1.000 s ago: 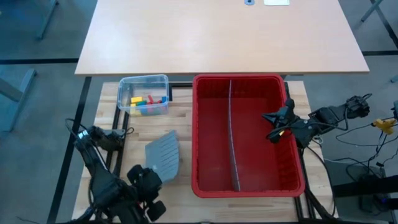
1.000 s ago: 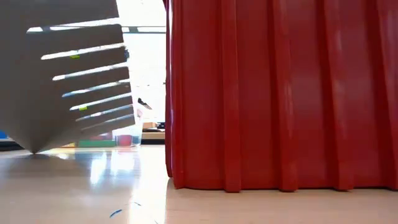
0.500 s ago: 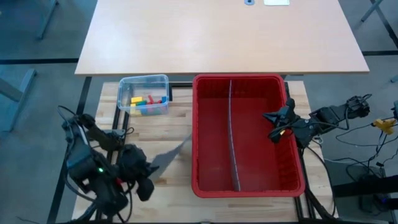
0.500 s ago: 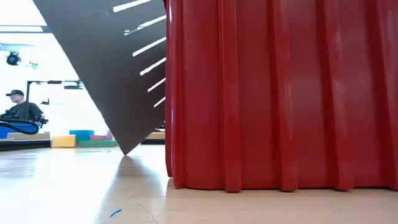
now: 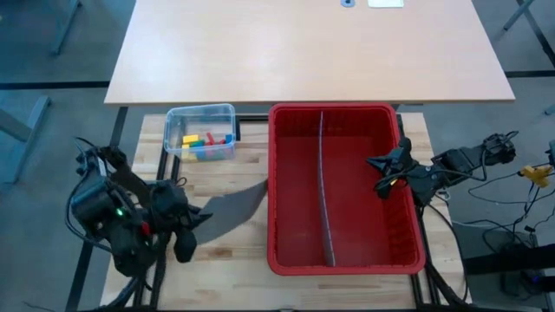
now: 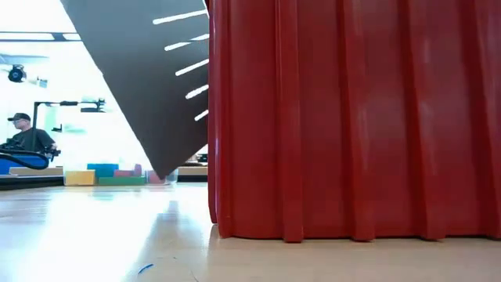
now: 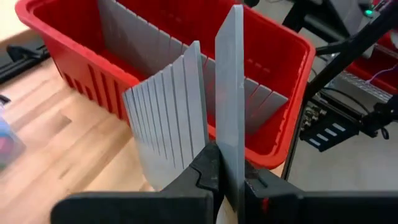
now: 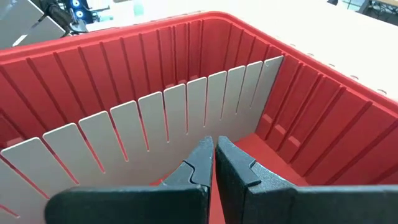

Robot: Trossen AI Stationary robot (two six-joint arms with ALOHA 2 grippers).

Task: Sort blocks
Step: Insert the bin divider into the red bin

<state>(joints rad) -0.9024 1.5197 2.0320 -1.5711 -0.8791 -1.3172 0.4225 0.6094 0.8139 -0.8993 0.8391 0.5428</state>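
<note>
The blocks (image 5: pixel 206 141), yellow, green, red and blue, lie in a small clear tub (image 5: pixel 200 117) at the table's far left. My left gripper (image 5: pixel 189 227) hangs over the table's near left, shut on a grey slotted panel (image 5: pixel 232 208) that reaches toward a red bin (image 5: pixel 342 260). In the low view the panel hangs with its lower corner above the tabletop. My right gripper (image 5: pixel 379 169) is shut and holds nothing. It hovers over the bin's right part and faces the grey divider (image 8: pixel 143 130) that stands inside. My left gripper pinches the panel at its near end (image 7: pixel 225 163) between its two fingers (image 7: pixel 205 171). The fingers slant down from the table's near left. The panel stands on edge, its slats parted by slots, and is lifted clear of the table.
The red bin takes up the table's middle and right, and its grey divider (image 5: pixel 325 186) runs from far to near. A larger light wooden table (image 5: pixel 303 52) stands beyond. Cables and gear lie at the right (image 5: pixel 494 156). A person sits far off in the room (image 6: pixel 27 141).
My left gripper has risen and gone toward the table's left and far edges, staying shut on the panel. The panel, which showed its flat face from above, now stands on edge, points toward the red bin and hangs higher above the table.
</note>
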